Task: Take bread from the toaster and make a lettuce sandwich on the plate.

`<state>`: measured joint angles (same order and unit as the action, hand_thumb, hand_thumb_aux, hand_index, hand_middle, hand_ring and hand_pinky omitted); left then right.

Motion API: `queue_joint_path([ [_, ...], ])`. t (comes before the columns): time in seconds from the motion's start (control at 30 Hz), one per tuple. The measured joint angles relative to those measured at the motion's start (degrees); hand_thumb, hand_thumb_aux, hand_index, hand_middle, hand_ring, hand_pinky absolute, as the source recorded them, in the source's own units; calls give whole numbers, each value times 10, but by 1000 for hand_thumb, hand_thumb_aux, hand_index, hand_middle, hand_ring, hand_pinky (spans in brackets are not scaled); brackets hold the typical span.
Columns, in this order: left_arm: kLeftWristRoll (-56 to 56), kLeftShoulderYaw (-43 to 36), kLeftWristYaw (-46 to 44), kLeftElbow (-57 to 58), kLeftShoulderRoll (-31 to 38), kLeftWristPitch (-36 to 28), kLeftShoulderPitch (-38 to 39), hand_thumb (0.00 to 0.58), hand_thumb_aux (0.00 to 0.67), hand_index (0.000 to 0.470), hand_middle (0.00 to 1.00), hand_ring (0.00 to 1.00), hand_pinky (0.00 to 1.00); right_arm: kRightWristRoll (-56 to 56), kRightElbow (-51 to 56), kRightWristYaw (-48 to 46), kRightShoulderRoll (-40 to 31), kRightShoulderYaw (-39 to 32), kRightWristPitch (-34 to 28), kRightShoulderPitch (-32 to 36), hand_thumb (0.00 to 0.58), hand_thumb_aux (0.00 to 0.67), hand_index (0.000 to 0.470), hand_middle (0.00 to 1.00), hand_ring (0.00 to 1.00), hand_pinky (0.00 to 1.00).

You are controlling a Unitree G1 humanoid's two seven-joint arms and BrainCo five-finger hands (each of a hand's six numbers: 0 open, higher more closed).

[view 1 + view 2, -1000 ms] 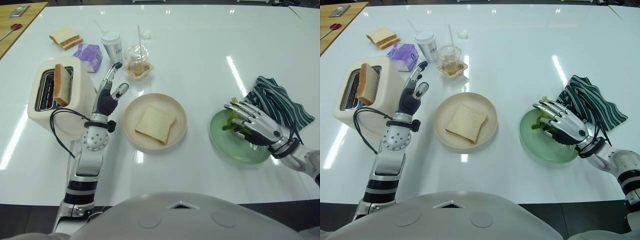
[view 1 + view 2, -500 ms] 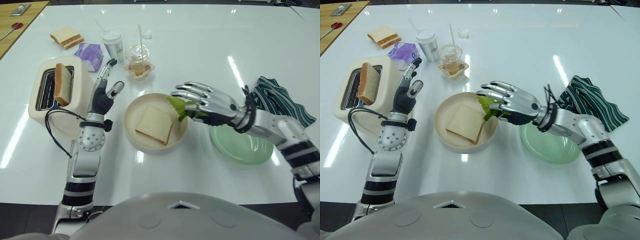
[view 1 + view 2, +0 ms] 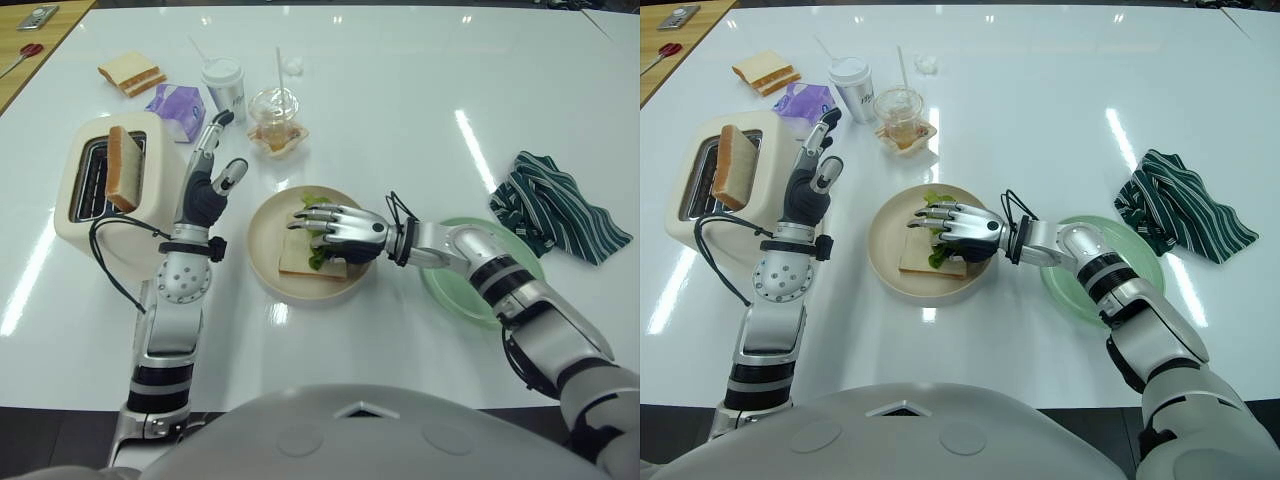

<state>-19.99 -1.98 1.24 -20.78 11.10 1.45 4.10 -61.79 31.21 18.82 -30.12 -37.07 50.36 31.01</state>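
Note:
A beige plate (image 3: 262,240) in the middle of the table holds one slice of bread (image 3: 297,265). My right hand (image 3: 338,228) lies palm down on that slice, its fingers nearly straight over the lettuce (image 3: 318,203). Green leaf shows past the fingertips and below the thumb. At the left stands the cream toaster (image 3: 95,215) with a second slice of bread (image 3: 124,168) upright in its slot. My left hand (image 3: 208,192) is held up just right of the toaster, fingers spread and holding nothing.
A bare green plate (image 3: 455,292) lies under my right forearm, and a striped cloth (image 3: 555,205) further right. Behind the beige plate stand a lidded cup (image 3: 224,88), a clear cup with straw (image 3: 274,112), a purple pack (image 3: 176,105) and stacked bread slices (image 3: 132,73).
My right hand took the lettuce off the green plate, carried it left and lowered it onto the bread slice. The left hand stayed beside the toaster.

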Motion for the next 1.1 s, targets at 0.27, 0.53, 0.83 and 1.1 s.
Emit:
queue_joint_path([
  [0.27,0,1,1,4,-1,5,0,0,0,0,0,0,0,-1,-25,21,0,-4,-2,0,580,670,470,0,0,0],
  [0.53,0,1,2,8,-2,6,0,0,0,0,0,0,0,0,-48,44,2,5,-3,0,580,670,470,0,0,0],
  [0.83,0,0,2,15,-5,6,0,0,0,0,0,0,0,9,-44,35,1,3,5,0,0,0,0,0,0,0],
  [1.1,0,2,1,3,-5,5,1,0,0,0,0,0,0,35,-88,14,-23,23,23,-7,0,0,0,0,0,0],
])
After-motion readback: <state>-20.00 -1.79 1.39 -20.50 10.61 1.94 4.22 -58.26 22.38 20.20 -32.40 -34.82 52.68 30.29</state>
